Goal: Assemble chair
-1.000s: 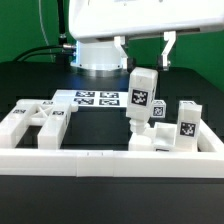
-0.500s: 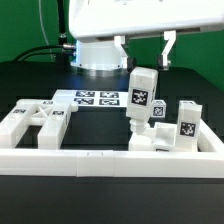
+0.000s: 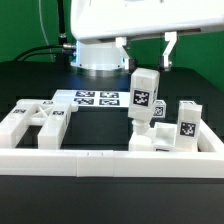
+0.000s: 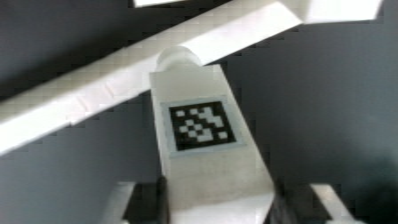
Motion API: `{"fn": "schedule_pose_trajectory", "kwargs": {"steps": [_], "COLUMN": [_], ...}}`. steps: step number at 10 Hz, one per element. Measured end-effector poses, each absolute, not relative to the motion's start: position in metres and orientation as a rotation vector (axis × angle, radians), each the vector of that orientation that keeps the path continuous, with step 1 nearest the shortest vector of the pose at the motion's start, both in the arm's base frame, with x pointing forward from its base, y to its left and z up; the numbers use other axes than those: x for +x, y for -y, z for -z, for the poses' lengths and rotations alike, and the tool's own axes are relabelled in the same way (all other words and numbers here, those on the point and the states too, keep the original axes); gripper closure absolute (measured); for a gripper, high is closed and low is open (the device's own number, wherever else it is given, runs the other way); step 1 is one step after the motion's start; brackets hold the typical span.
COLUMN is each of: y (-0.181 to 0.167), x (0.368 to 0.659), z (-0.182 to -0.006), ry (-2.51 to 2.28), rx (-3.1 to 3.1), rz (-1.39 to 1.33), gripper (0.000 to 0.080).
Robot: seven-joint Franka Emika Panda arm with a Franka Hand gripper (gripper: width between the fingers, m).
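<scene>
Robotics lab bench, black table [image 3: 100, 190], tagged marker board [image 3: 97, 98], white arm base [image 3: 100, 55], green backdrop [image 3: 30, 25]

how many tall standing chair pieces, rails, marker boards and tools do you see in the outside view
tall standing pieces: 2
rail: 1
marker board: 1
tool: 1
total: 5

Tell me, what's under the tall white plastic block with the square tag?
Low chunky white plastic pieces sit right below the tall white tagged block. Its bottom end dips behind them, so what it stands on is hidden.
</scene>
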State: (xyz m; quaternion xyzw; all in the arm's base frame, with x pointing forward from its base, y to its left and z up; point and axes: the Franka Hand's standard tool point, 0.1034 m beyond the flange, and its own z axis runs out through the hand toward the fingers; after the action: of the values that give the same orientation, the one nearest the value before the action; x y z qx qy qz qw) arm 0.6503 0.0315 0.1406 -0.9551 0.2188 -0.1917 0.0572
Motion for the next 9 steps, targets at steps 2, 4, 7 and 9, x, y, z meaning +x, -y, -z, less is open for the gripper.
{"fn": "schedule_pose_trajectory", "kwargs": {"steps": [2, 4, 7, 9], "y": [-0.041, -0.045, -0.044, -0.055], "x": [0.638, 0.635, 0.624, 0.612], "z": [-0.132, -0.128, -0.122, -0.113], "ry": [-0.685, -0.675, -0.668, -0.640], "rx": [-2.880, -2.884, -2.892, -2.907], "rz": [0.588, 0.591, 0.605, 0.591], "gripper": [0.0521, 0.0521, 0.0521, 0.0521]}}
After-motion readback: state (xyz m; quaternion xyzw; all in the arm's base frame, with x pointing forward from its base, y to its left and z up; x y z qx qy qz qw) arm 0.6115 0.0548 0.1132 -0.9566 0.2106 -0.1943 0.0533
